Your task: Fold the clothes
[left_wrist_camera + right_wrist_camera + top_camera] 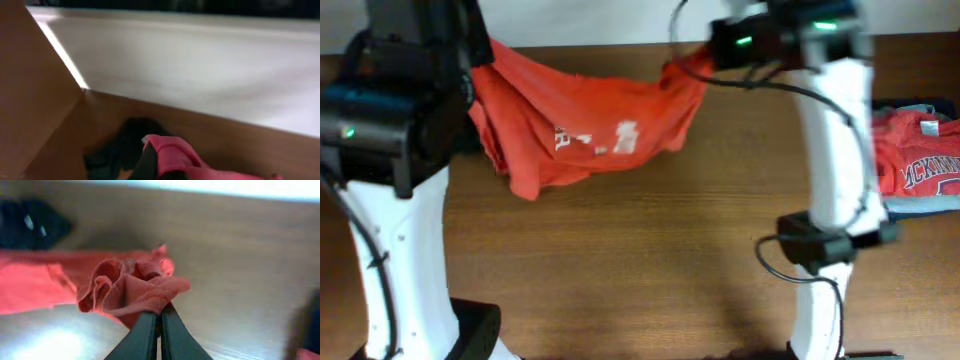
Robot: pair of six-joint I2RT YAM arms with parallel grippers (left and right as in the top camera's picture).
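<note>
The left tool (154, 162) and right tool (160, 322) are each pinched shut on one end of the T-shirt (590, 120). It hangs slung between them over the far tabletop (650, 250), probably to spread it flat.

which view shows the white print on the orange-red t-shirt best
Overhead: the white print faces the camera on the orange-red T-shirt. The left wrist view shows only a bunched red corner; the right wrist view shows gathered fabric in the shut right claw, with no print.

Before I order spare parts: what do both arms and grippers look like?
The left arm and right arm have white tubular links, black joint housings with green lights, and thin black cables. The right gripper has dark, slim, tapered fingers.
</note>
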